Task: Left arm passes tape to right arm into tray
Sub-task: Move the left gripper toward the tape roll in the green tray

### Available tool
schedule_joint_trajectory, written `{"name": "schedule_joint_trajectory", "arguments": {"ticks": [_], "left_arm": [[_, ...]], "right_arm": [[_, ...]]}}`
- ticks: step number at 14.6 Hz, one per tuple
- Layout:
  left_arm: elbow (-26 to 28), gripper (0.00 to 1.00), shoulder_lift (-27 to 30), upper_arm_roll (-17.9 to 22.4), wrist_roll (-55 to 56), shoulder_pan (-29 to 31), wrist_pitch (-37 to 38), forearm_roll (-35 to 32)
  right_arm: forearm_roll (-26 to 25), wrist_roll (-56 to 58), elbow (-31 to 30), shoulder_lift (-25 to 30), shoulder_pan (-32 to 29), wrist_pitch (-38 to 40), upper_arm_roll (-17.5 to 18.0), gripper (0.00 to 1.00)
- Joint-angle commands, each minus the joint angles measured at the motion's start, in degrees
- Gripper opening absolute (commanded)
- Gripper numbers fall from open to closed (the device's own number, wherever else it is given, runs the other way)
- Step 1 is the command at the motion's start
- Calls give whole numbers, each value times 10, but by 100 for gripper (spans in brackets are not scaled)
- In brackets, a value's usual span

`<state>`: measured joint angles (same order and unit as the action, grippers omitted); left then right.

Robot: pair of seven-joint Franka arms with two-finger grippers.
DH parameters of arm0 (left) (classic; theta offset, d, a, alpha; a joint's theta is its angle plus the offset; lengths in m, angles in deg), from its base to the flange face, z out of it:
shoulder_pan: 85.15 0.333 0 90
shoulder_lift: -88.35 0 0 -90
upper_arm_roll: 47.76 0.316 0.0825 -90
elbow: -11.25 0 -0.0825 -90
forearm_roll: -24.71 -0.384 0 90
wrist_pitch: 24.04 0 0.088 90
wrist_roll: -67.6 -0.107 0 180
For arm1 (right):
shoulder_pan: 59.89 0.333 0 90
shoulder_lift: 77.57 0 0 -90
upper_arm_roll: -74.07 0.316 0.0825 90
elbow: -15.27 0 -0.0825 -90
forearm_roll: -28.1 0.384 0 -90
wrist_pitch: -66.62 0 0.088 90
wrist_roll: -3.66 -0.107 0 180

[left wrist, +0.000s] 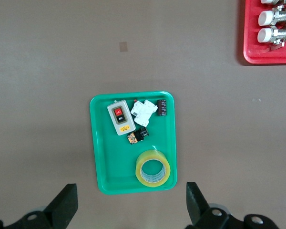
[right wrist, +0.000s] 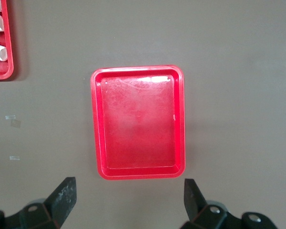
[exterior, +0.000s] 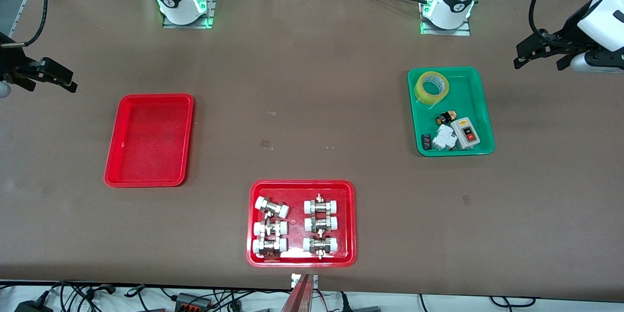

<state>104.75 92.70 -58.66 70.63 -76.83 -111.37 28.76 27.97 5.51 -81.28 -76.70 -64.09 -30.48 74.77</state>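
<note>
The yellow tape [exterior: 432, 87] lies flat in a green tray [exterior: 475, 102] toward the left arm's end of the table. It also shows in the left wrist view [left wrist: 153, 168]. My left gripper [exterior: 538, 61] hangs open and empty in the air, off to the side of that tray; its wrist view [left wrist: 131, 190] looks down on the tray. The plain red tray [exterior: 148, 141] lies empty toward the right arm's end and shows in the right wrist view [right wrist: 138, 121]. My right gripper [exterior: 51, 84] hangs open and empty in the air beside it [right wrist: 128, 183].
The green tray [left wrist: 109, 162] also holds a grey switch box [exterior: 465, 132], a white part [exterior: 443, 139] and small black parts. A second red tray [exterior: 297, 185] with several metal fittings lies near the table's front edge, midway between the arms.
</note>
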Motion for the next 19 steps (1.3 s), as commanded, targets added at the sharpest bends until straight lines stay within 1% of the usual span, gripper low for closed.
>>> {"name": "schedule_joint_trajectory", "arguments": {"ticks": [1, 3, 4, 6, 7, 11, 13, 14, 15, 17, 18, 19], "left_arm": [[-31, 100, -20, -2, -2, 1, 16, -6], [-31, 100, -21, 3, -1, -6, 16, -5], [-31, 100, -18, 12, 1, -20, 17, -5], [-32, 100, -19, 82, -1, -78, 22, -6], [-31, 100, -20, 90, -3, -82, 22, -6], [-31, 100, -21, 87, 2, -89, 24, -6], [-26, 100, -23, 76, -2, -90, 61, -6], [-21, 100, -37, 72, -4, -90, 88, -6], [-7, 100, -50, 72, -4, -90, 110, -5], [63, 100, -56, 71, -2, -90, 108, -5], [110, 100, -50, 62, 6, -91, 83, -5], [156, 100, -42, 41, 19, -84, 48, -5]], "right_arm": [[4, 3, -6, 12, 3, 6, -1, 100], [4, 3, -2, 12, 3, 6, -1, 100], [4, 3, -3, 12, 3, 7, -1, 100], [4, 3, -3, 11, 3, 7, -1, 100], [4, 3, -3, 10, 3, 7, -1, 100], [4, 3, -1, 7, 3, 6, 0, 100], [4, 1, -1, 6, 4, 7, 0, 100], [7, -4, -1, 5, 3, 7, 0, 100], [7, -4, 0, 5, 3, 7, 0, 100], [7, -4, 1, 4, 4, 7, 0, 100], [7, 0, 1, 4, 4, 8, 0, 100], [6, 3, 1, 4, 4, 8, 0, 100]]}}
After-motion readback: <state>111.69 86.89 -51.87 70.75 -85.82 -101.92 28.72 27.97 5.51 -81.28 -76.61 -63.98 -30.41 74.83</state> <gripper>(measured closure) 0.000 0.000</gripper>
